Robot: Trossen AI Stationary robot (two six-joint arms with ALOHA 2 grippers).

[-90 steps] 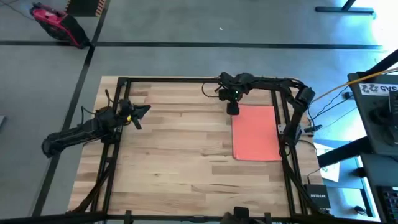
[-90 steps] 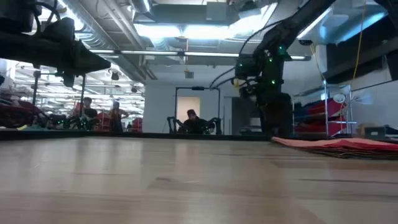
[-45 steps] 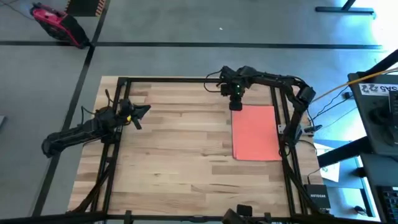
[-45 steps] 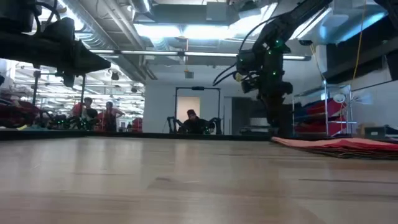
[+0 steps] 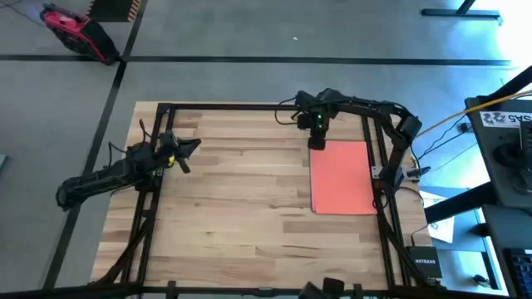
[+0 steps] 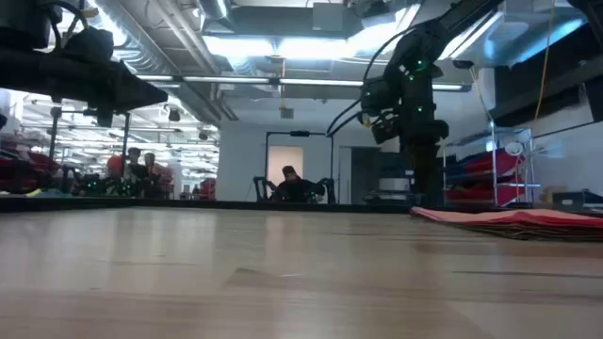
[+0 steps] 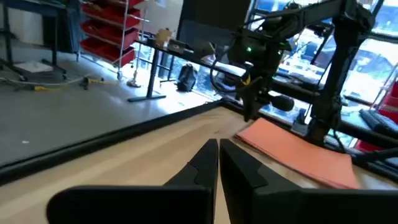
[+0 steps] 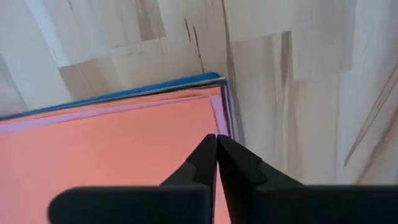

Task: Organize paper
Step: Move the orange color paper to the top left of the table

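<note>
Matte orange paper (image 5: pixel 342 177) tops a flat rectangular stack at three o'clock on the wooden desk (image 5: pixel 233 208); right end effector (image 5: pixel 317 143) hovers pressed together over its corner, left end effector (image 5: pixel 193 146) likewise closed.

The worktop (image 5: pixel 233 191) is pale planked wood with a smooth, faintly sheened finish (grain streaks show). The paper (image 5: pixel 341 176) looks thin and matt. Both arms look dark, matt.

One stack of paper (image 5: pixel 342 177), orange on top; pink, black and blue edges show under it, so at least four sheets. Two grippers: left (image 5: pixel 192 146), right (image 5: pixel 316 142).
</note>
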